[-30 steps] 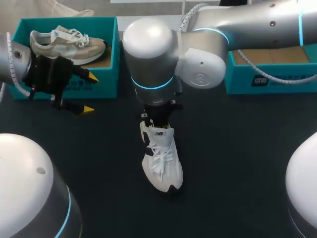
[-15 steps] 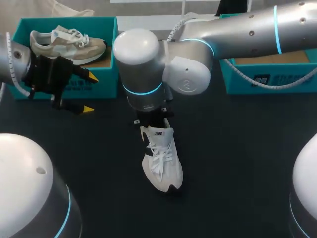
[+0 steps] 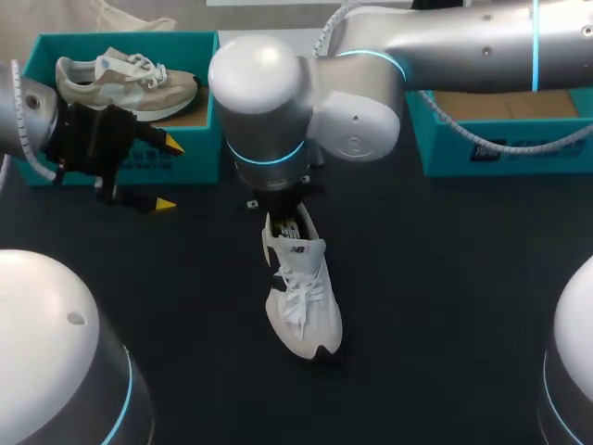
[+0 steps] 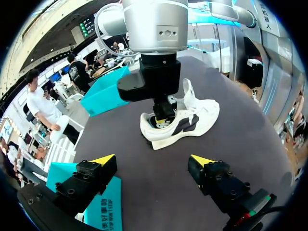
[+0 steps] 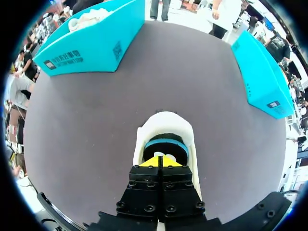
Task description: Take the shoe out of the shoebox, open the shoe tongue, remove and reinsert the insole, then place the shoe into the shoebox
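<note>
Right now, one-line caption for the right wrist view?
Right gripper, shut, tips inside the white shoe's opening over its blue insole; a teal shoebox beyond.

Black print on shoebox (image 5: 96,48), logo on shoe tongue (image 3: 298,248)

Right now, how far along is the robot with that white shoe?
Done: the white shoe is out and lies on the table. In hand: the right gripper, shut, is down in the shoe's opening at the blue insole, back in and being pressed down. Left: finishing pressing it in, then boxing the shoe in the shoebox. The left gripper hangs open.
</note>
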{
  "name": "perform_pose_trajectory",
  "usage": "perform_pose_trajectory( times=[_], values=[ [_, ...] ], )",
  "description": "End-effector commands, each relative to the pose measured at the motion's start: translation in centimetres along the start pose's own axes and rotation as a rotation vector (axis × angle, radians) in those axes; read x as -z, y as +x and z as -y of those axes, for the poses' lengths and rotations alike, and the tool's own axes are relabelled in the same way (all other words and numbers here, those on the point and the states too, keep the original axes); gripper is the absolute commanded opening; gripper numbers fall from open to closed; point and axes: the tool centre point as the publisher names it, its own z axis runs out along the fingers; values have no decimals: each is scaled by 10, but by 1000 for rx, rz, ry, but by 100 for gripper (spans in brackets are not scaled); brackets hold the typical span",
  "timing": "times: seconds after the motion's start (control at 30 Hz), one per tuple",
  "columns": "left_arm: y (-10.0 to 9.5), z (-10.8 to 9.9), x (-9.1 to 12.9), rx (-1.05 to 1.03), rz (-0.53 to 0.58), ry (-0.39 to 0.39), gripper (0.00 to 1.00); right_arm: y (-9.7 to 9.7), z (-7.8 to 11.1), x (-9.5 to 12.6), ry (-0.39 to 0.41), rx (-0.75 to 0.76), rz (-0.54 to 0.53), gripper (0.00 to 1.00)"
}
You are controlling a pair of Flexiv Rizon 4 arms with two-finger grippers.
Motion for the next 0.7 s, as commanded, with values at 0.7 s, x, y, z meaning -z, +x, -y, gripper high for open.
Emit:
perform_pose_trajectory(
  times=[0.7],
  values=[
    [0,0,0,0,-1,-3,100,-16,3,-10,-48,-10,51,0]
  ],
)
